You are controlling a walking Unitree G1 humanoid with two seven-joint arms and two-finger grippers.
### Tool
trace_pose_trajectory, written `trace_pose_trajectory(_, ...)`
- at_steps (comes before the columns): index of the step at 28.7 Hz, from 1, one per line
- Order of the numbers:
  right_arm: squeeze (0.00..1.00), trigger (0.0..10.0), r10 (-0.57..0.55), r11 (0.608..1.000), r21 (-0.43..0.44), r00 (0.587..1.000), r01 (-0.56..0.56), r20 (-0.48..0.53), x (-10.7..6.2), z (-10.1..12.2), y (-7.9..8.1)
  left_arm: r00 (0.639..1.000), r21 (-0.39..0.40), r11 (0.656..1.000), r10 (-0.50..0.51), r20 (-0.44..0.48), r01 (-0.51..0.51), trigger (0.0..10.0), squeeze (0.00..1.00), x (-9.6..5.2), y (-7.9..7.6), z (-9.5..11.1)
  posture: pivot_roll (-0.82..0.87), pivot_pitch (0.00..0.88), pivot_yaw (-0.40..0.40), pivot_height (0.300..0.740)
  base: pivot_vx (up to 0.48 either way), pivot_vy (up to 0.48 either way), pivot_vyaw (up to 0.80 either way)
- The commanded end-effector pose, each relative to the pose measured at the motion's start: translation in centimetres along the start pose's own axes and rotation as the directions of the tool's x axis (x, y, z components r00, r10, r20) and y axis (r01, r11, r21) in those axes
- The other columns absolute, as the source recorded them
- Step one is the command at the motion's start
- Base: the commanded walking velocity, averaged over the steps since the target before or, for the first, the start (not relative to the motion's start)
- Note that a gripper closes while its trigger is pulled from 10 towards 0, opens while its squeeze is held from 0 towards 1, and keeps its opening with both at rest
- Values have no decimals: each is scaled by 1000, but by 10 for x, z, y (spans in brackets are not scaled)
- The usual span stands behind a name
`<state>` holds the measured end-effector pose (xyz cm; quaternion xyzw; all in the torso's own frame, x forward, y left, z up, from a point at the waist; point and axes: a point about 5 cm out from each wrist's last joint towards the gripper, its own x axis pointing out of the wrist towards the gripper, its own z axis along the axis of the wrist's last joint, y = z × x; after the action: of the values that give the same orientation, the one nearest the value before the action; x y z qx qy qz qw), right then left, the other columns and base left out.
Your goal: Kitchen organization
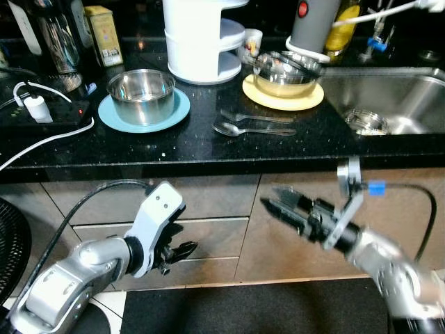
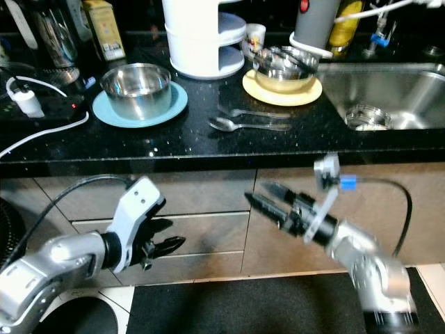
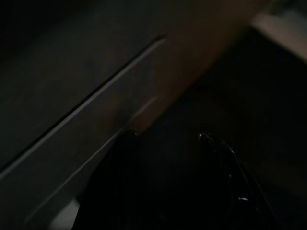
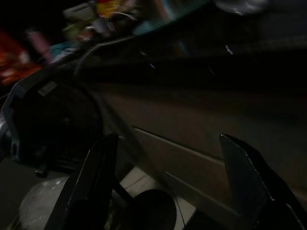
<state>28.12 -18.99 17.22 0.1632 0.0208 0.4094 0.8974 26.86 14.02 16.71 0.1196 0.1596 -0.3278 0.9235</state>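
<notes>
On the black counter [image 1: 174, 146] a steel bowl [image 1: 141, 94] sits on a blue plate [image 1: 177, 115]. Further right, stacked steel bowls [image 1: 286, 73] rest on a yellow plate [image 1: 278, 99]. A fork [image 1: 256, 116] and a spoon [image 1: 240, 129] lie between the two plates. Both arms are held below the counter edge, in front of the cabinet drawers [image 1: 208, 233]. My left gripper [image 1: 186, 249] is open and empty, pointing right. My right gripper [image 1: 272, 197] is open and empty, pointing left, with its fingers [image 4: 91, 187] spread wide.
A steel sink [image 1: 403, 97] with a strainer [image 1: 366, 122] lies at the right. A white stacked container [image 1: 201, 42] stands at the back. A power strip [image 1: 55, 115] with a white charger is at the left. A black fan [image 1: 7, 243] stands low left, and a dark mat [image 1: 243, 309] covers the floor.
</notes>
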Motion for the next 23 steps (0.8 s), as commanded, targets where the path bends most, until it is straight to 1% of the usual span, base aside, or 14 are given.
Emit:
trace_pose_trajectory(1,0,10000,-61,998,-5,998,61,-27,-3,-5,-1,998,-17,999,33,-48,-34,10000,0,5,-2,-13,-76,133,4,740,0,0,0)
trace_pose_trajectory(2,0,10000,-142,990,-3,988,143,-59,-8,-14,0,997,-30,998,62,-54,-63,10000,0,8,-4,-18,-75,138,10,740,0,0,0)
trace_pose_trajectory(3,0,10000,-142,990,-3,988,143,-59,-8,-14,0,997,-30,998,62,-54,-63,10000,0,8,-4,-18,-75,138,10,740,0,0,0)
trace_pose_trajectory(4,0,10000,-271,962,-4,959,271,-86,-10,-27,-5,994,-53,994,89,-63,-93,10000,0,13,-7,-26,-68,144,18,740,0,0,0)
trace_pose_trajectory(5,0,10000,-271,962,-4,959,271,-86,-10,-27,-5,994,-53,994,89,-63,-93,10000,0,13,-7,-26,-68,144,18,740,0,0,0)
trace_pose_trajectory(6,0,10000,-455,890,-54,881,452,-132,-14,-54,-8,984,-102,981,161,-72,-167,10000,0,20,-9,-41,-57,154,26,740,0,0,0)
trace_pose_trajectory(7,0,10000,-494,869,-69,858,489,-141,-14,-62,-7,979,-135,971,186,-81,-196,10000,0,22,-9,-47,-57,156,24,740,0,0,0)
trace_pose_trajectory(9,0,10000,-515,857,-64,845,512,-140,-14,-67,-6,976,-147,966,201,-86,-212,10000,0,22,-9,-51,-52,166,18,740,0,0,0)
trace_pose_trajectory(12,0,10000,-541,839,-43,826,542,-156,-13,-83,0,963,-206,942,244,-113,-263,10000,0,21,-6,-67,-49,190,17,740,0,0,0)
trace_pose_trajectory(14,0,10000,-553,831,-71,807,551,-207,-13,-100,4,945,-200,927,293,-144,-318,10000,0,21,-4,-79,-55,208,15,740,0,0,0)
trace_pose_trajectory(16,0,10000,-553,831,-71,807,551,-207,-13,-100,4,945,-200,927,293,-144,-318,10000,0,21,-4,-79,-55,208,15,740,0,0,0)
trace_pose_trajectory(17,0,10000,-566,822,-97,784,561,-257,-16,-116,12,932,-196,916,318,-174,-349,10000,0,20,-5,-93,-82,240,21,740,0,0,0)
trace_pose_trajectory(20,0,10000,-578,814,-137,762,565,-292,-23,-127,21,928,-215,908,324,-183,-360,10000,0,19,-11,-103,-111,254,21,740,0,0,0)
trace_pose_trajectory(23,0,10000,-594,803,-172,737,571,-322,-34,-137,27,928,-192,915,318,-194,-354,10000,0,21,-20,-113,-134,270,5,740,0,0,0)
